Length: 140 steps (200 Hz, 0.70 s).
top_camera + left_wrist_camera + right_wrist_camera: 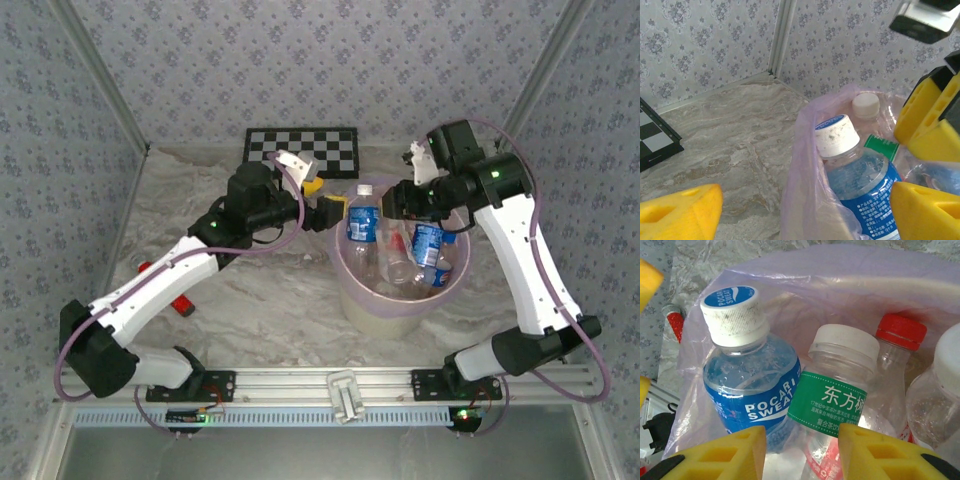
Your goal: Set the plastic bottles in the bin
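Observation:
The bin (372,305), a cream bucket lined with a pink-lilac bag (805,170), holds several plastic bottles. A blue-labelled Pocari Sweat bottle (752,385) (865,180) (362,222) stands upright at the bin's left rim. Beside it are a green-labelled bottle (832,400), a red-capped one (900,332) and another blue-labelled one (428,245). My left gripper (328,212) (802,212) is wide open at the rim, its yellow fingers either side of the bag edge and the Pocari bottle. My right gripper (393,205) (802,455) hangs open over the bin above the green-labelled bottle.
A checkerboard (300,150) lies at the back of the marble table (260,290). A red-labelled bottle lies on the table at the left. Patterned walls close in the sides and back.

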{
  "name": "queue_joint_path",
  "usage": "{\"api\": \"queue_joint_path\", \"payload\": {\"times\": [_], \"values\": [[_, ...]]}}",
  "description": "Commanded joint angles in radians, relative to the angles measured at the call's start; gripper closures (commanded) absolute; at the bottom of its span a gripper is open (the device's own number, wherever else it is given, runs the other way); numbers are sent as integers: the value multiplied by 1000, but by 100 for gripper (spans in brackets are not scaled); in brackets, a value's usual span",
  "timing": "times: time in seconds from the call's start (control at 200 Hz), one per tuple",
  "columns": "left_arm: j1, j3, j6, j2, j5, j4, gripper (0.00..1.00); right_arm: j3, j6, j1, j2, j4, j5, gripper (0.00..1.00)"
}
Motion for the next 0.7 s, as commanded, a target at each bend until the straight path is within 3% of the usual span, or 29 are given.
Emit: {"api": "queue_joint_path", "payload": {"times": [0.0,0.175,0.39,0.5,0.605,0.695], "values": [[5,28,-6,1,9,20,13,83,5,3,-30,-22,27,57],[5,19,-17,1,14,25,12,238,-31,-45,-50,-97,77,40],[6,22,-23,15,28,29,11,229,-65,-270,-135,-231,117,25],[8,28,-20,21,34,26,11,116,-72,-352,-216,-256,194,16],[19,26,-30,21,42,32,11,-15,-61,-413,-287,-252,118,15],[29,29,-39,27,66,36,11,-104,-47,-450,-339,-236,46,20]]}}
